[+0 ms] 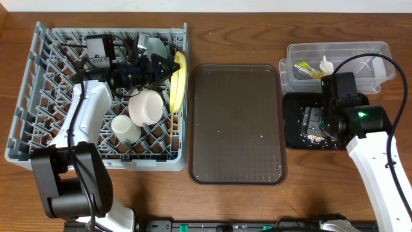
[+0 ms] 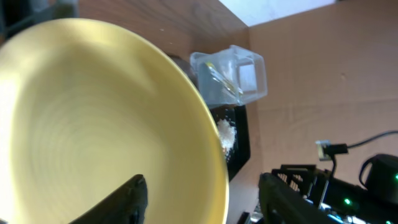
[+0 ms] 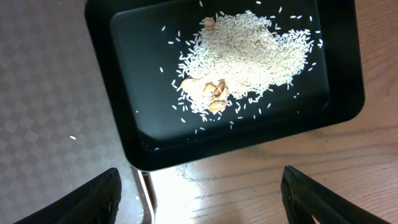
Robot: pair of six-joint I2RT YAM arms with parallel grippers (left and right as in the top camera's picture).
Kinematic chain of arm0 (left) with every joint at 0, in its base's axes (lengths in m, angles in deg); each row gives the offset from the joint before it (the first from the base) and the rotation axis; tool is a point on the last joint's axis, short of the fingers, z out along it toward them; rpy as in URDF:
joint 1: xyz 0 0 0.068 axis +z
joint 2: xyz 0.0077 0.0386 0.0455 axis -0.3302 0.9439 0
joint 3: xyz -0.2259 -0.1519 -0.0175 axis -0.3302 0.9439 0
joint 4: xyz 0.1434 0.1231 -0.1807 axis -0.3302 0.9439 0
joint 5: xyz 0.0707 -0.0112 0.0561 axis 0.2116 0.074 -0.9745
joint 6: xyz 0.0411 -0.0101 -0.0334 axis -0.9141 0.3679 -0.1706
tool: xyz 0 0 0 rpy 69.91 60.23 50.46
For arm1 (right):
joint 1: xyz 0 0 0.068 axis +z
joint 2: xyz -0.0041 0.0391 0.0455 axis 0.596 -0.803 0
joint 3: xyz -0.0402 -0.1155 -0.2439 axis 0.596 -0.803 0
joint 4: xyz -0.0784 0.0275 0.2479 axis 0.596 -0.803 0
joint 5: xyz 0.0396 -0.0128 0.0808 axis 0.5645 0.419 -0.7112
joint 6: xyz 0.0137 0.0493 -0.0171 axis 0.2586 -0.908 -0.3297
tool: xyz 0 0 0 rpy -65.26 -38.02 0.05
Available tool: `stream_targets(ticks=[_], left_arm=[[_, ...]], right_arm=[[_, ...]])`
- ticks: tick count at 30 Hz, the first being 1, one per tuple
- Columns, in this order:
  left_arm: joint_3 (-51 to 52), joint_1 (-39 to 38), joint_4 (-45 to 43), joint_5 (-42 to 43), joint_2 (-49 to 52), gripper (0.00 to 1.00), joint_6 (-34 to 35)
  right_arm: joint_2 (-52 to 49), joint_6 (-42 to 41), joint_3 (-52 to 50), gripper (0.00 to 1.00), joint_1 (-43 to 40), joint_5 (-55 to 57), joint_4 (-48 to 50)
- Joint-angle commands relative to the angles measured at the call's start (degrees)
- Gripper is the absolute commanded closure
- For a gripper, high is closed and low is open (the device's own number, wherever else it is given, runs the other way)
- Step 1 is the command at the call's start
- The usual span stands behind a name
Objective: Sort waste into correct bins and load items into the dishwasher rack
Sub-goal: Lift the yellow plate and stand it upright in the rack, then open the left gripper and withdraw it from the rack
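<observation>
The round yellow plate [image 1: 179, 78] stands on edge at the right side of the grey dishwasher rack [image 1: 38, 109]. My left gripper [image 1: 165, 66] is open, and its jaws [image 2: 203, 179] straddle the plate's [image 2: 93, 112] rim without closing on it. A white bowl [image 1: 145, 106] and a small white cup [image 1: 125, 127] sit in the rack, with a light-blue bowl [image 1: 153, 45] at the back. My right gripper [image 1: 315, 122] hovers open and empty [image 3: 200, 171] over the near edge of the black tray [image 3: 143, 74], which holds rice crumbs [image 3: 249, 56]. The clear tub [image 1: 360, 55] holds the green-and-yellow wrapper [image 1: 302, 67] and a white scrap [image 1: 327, 63]. I see wooden chopsticks in the rack by the yellow plate.
The large brown serving tray [image 1: 237, 122] lies between the rack and the bins, with a few crumbs on it; its corner shows in the right wrist view [image 3: 50, 93]. Bare wooden table lies in front of the black tray [image 1: 293, 140].
</observation>
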Motion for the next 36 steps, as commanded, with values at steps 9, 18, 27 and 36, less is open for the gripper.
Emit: stream_targets(ticks=[9, 18, 27, 36], left_arm=[[-0.04, 0.24, 8.44, -25.53, -10.84, 0.23, -7.39], [-0.04, 0.24, 25.97, -56.04, -16.44, 0.14, -7.3], [0.37, 0.2, 44.06, -64.5, -16.87, 0.13, -5.55], [9.29, -1.9, 40.22, -64.43, -30.03, 0.13, -8.09]], right_arm=[[0.31, 0.13, 1.09, 0.12, -0.68, -1.33, 10.01], [-2.67, 15.63, 1.11, 0.07, -0.74, -9.68, 23.37], [-7.08, 12.74, 0.55, 0.01, -1.01, -13.62, 9.16], [-0.57, 7.13, -5.77, 0.01, -0.94, -13.64, 11.72]])
